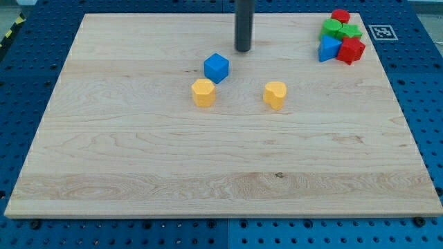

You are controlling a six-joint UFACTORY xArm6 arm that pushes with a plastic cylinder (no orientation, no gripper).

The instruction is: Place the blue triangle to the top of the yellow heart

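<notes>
My tip (243, 50) sits on the wooden board (138, 173) near its top edge, clear of every block. At about seven o'clock from the tip, close by, there's the blue cube (217, 67), and just off that cube's seven o'clock corner sits the yellow hexagon-like block (203, 92). The yellow heart (275, 95) is at five o'clock from my tip, well apart from the hexagon. Way over at three o'clock, in the board's top right corner, a tight cluster: the blue triangle (329, 48) touching a red block (351, 50), two green blocks (333, 28) (350, 32) above them, another red one (340, 15) topmost.
</notes>
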